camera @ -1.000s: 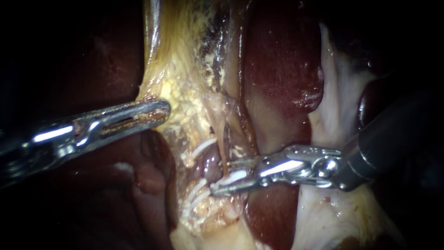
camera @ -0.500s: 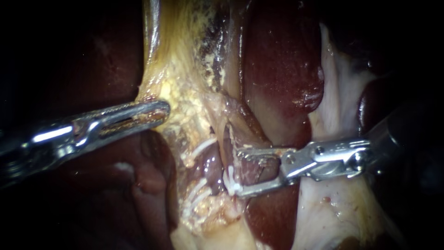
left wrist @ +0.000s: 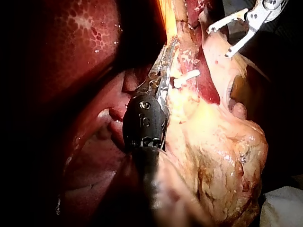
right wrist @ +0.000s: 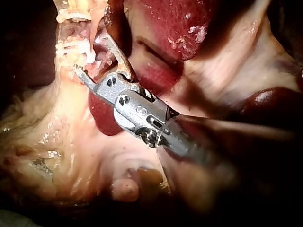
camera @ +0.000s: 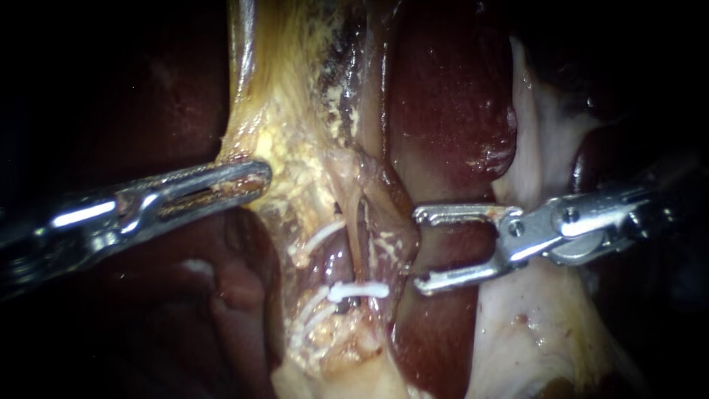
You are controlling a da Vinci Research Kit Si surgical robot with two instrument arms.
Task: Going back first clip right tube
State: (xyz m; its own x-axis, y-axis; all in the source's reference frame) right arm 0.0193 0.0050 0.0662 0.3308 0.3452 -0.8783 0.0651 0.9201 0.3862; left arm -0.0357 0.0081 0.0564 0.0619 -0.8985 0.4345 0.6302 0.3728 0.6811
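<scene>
With the small white clip (camera: 358, 290) already set across the thin pale tube (camera: 355, 236), the right instrument's silver end effector (camera: 419, 250) gapes wide and empty just beside it, leaving apparently only its retreat, while the left instrument's end effector (camera: 260, 176) grips yellow fatty tissue (camera: 295, 148).

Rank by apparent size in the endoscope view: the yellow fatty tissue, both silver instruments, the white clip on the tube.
Largest: yellow fatty tissue
Then left instrument and right instrument: alike, unranked
Smallest: white clip
</scene>
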